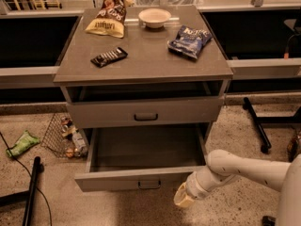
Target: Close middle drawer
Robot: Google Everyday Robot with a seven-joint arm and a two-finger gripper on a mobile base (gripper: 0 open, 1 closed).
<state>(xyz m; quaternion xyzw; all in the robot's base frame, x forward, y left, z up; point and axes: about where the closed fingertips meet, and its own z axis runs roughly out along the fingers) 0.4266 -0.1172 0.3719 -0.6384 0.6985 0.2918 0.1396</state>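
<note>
The middle drawer (122, 179) is a wide grey drawer pulled far out of the cabinet, and its inside is empty. A small dark loop handle (149, 184) sits at the centre of its front panel. The like grey drawer (108, 113) nearest the tabletop stands slightly out above it. The lowest drawer is hidden beneath the open one. My gripper (182, 200), a cream-coloured tip on a white arm coming from the right, sits low at the right end of the middle drawer's front panel, close to it or touching it.
On the cabinet top (146, 60) lie a brown snack bag (107, 18), a white bowl (154, 17), a blue chip bag (189, 41) and a dark bar (109, 57). A wire basket (63, 135), a green packet (21, 143) and a black pole (32, 187) are on the floor at left. A black stand leg (256, 124) is at right.
</note>
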